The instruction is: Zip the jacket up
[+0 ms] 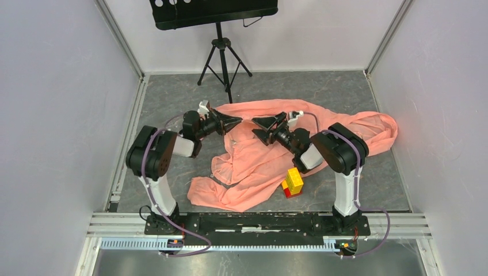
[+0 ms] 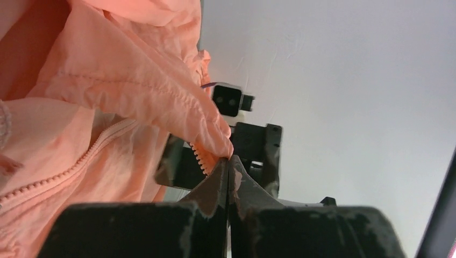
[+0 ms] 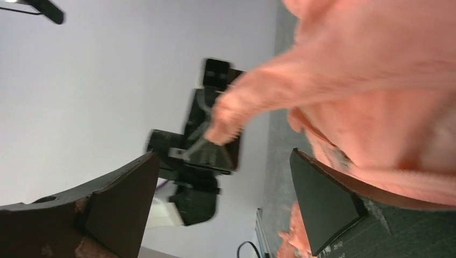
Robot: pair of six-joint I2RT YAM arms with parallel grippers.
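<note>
The salmon-pink jacket [image 1: 259,164] lies crumpled across the middle of the table, one part trailing off to the right. My left gripper [image 1: 239,121] is shut on a raised corner of its zipper edge; in the left wrist view the jaws [image 2: 228,162] meet on the fabric [image 2: 107,80] just beside the zipper teeth [image 2: 201,159]. My right gripper [image 1: 255,127] faces it a short way off, open. In the right wrist view its fingers [image 3: 322,204] stand wide apart with nothing between them. The pinched jacket tip [image 3: 220,131] hangs beyond them, and more jacket [image 3: 376,97] lies on the right.
A yellow-and-red block stack [image 1: 293,183] stands on the table just off the jacket's near edge, by the right arm's base. A black music stand on a tripod [image 1: 221,52] stands at the back of the table. Walls close in both sides.
</note>
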